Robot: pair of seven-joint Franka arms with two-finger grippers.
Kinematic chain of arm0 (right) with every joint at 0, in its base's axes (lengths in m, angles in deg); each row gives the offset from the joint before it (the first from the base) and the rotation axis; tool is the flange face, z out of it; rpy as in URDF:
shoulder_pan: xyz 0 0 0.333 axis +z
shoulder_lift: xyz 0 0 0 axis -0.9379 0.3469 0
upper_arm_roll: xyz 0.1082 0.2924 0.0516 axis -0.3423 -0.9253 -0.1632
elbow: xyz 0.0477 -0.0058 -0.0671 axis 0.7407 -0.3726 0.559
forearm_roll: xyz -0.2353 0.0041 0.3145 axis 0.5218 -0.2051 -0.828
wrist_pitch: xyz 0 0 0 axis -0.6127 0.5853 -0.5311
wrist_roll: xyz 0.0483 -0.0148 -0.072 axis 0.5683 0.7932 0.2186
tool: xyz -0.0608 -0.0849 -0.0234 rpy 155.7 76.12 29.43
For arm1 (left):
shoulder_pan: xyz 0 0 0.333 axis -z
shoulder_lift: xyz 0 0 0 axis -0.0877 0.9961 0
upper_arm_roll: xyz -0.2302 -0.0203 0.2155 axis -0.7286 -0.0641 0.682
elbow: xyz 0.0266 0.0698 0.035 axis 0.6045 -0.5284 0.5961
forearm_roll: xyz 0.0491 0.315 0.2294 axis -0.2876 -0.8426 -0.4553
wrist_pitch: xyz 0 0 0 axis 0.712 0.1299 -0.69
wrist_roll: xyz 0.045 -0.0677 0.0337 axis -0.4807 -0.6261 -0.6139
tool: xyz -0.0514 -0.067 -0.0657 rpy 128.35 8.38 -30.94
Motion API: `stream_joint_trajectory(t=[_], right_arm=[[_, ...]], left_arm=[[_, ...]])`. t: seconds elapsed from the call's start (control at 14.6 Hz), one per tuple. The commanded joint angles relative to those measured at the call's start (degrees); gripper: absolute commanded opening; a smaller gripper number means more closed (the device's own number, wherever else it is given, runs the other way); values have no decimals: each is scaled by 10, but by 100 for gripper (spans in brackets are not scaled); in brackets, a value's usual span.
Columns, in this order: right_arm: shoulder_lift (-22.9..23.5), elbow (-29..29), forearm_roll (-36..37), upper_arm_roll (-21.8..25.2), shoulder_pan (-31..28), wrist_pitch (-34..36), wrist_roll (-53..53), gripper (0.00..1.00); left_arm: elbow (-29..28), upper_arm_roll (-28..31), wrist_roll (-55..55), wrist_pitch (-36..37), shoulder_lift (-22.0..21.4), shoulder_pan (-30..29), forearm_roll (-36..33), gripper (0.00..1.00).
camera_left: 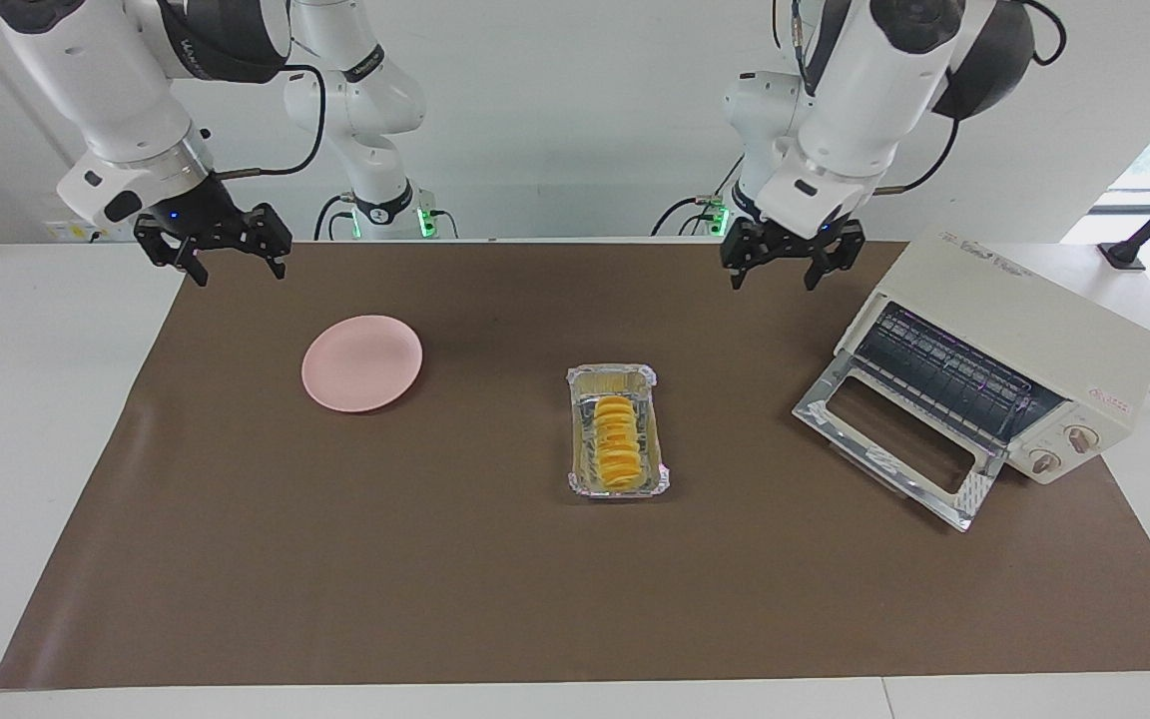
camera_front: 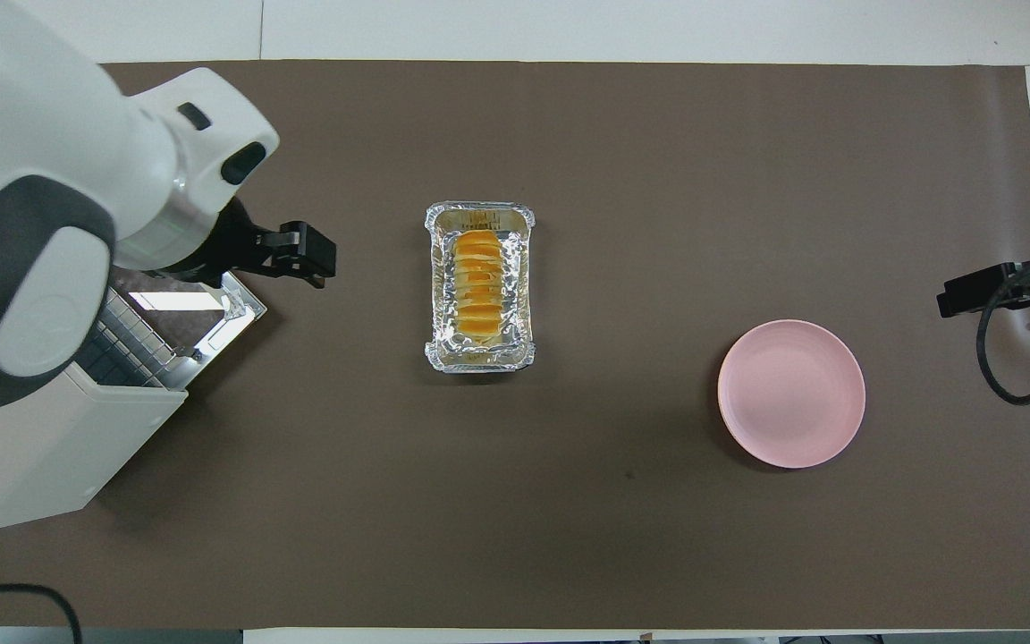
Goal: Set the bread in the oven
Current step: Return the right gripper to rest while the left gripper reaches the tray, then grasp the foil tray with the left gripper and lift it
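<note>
- Both pincers hang open and empty: left pincer (camera_left: pixel 783 263) between oven (camera_left: pixel 1019 335) and bread (camera_left: pixel 617 443); right pincer (camera_left: pixel 216 250) waits.
- Lower left squarely across the loaf's narrow width.

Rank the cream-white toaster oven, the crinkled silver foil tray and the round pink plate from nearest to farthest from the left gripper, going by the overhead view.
From the left gripper, open and raised:
1. Cream-white toaster oven, at the left arm's end; its open glass door lies right beside the gripper.
2. Crinkled silver foil tray, mid-table, holding the bread.
3. Round pink plate, toward the right arm's end.
</note>
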Motion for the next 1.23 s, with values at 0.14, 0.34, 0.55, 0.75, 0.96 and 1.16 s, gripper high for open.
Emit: stream_joint_trajectory(t=[0.14, 0.34, 0.55, 0.75, 0.96, 1.16], right_arm=[[-9, -11, -11, -5, -18, -9, 12, 100], [-10, -12, -10, -5, -16, -10, 6, 100], [-11, -12, -10, -5, -16, -9, 6, 100], [-10, -10, -9, -5, -17, -7, 7, 100], [-11, -11, -8, -5, -17, 3, 7, 100], [-11, -11, -9, -5, -16, 3, 7, 100]], left_arm=[[80, 13, -94, -122, 155, 116, -13, 100], [66, 13, -97, -171, 209, 157, -24, 100], [62, 13, -101, -216, 237, 175, -35, 100], [29, 13, -102, -255, 242, 168, -42, 100], [14, 14, -108, -284, 255, 167, -52, 100], [2, 14, -134, -305, 263, 173, -54, 100]])
